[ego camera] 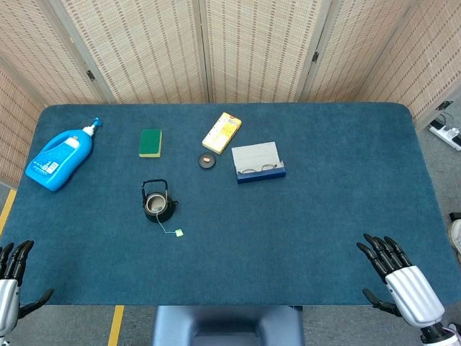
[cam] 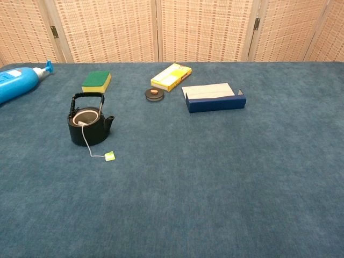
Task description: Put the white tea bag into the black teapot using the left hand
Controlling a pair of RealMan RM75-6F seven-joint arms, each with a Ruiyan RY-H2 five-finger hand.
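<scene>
Down at the table's near-left corner the left hand [ego camera: 9, 277] hangs open and empty, well clear of the black teapot [ego camera: 158, 205]. The white tea bag appears to sit inside it, its string trailing over the rim to the small tag [cam: 109, 156] on the cloth. A snag on that string could pull the bag out again, I'd say; the right hand [ego camera: 400, 277] is spread open too.

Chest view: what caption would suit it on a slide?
Black teapot with its tea-bag string trailing to a tag on blue table.

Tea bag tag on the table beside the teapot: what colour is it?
Yellow-green tag, on a white string running into the black teapot; clearest in the chest view.
</scene>
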